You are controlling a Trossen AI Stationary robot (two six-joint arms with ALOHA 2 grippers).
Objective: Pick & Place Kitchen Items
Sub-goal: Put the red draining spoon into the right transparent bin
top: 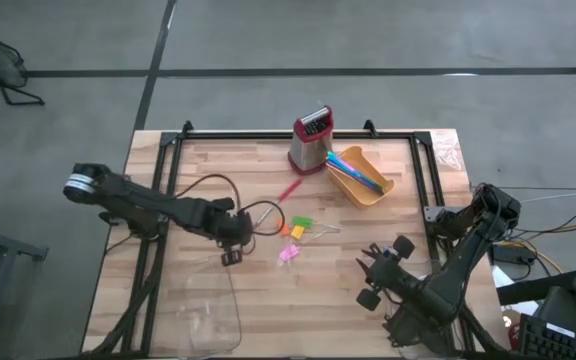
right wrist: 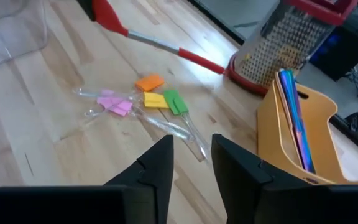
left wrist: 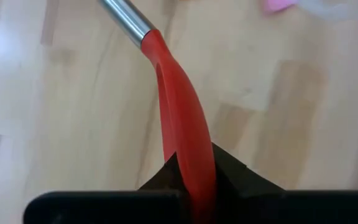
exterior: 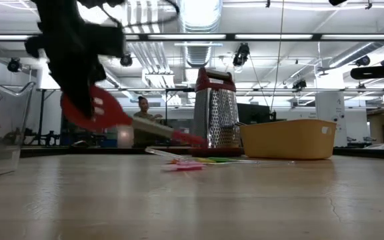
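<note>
My left gripper [top: 233,232] is shut on a red spatula [top: 268,205] with a steel shaft, left of the table's middle. It also shows in the low view [exterior: 79,87] and in its own wrist view [left wrist: 194,165]. The spatula slants from the raised blade [exterior: 95,110] down to its red handle end [right wrist: 207,61] by the grater. Small pink, orange, yellow and green pieces on clear stems [top: 293,235] lie flat on the table's middle. My right gripper [right wrist: 191,158] is open and empty over the table's near right part [top: 373,272]. My left gripper pinches the spatula's red blade [left wrist: 185,124] between its two fingers, with the blade edge-on in the gap. The blade end is lifted above the table. The shaft slopes down away from the fingers toward the grater. Whether the handle end touches the table, I cannot tell.
A metal box grater [top: 311,142] with red top and base stands at the far middle. An orange-yellow bin [top: 363,178] holding blue and coloured sticks stands to its right. A clear plastic tray [top: 208,310] stands at the near left.
</note>
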